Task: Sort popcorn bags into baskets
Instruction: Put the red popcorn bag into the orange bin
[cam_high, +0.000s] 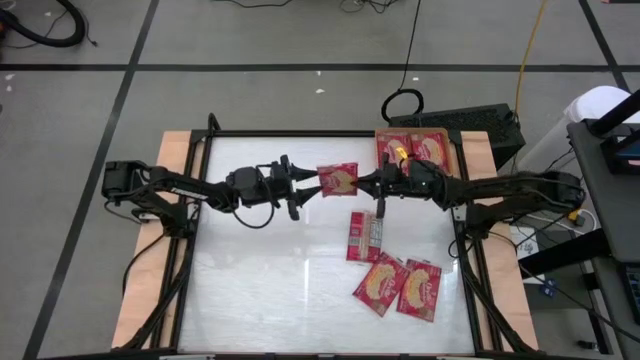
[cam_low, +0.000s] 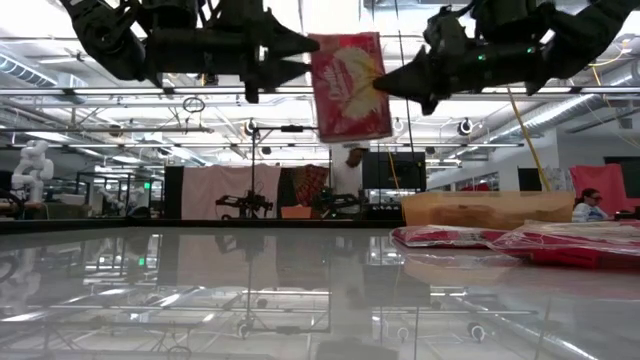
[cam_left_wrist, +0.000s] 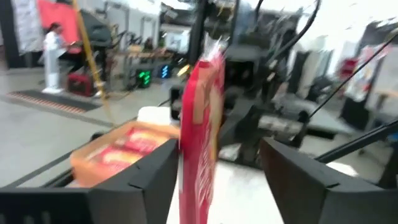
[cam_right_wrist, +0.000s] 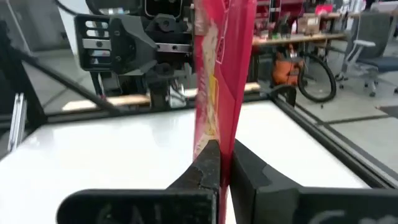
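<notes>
- Popcorn bag, small flat red packet (cam_high: 337, 179), held mid-air above white worktop (cam_high: 260, 270), between both arms.
- Right gripper (cam_right_wrist: 222, 163): jaws pinching bag's edge.
- Left gripper (cam_left_wrist: 214, 163): jaws spread, astride bag's opposite edge.

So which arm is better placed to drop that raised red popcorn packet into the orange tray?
Right. The right gripper is shut on the raised red popcorn packet, and the shallow square orange tray lies just beside it. The left gripper is open around the packet's other edge, farther from the tray.
</notes>
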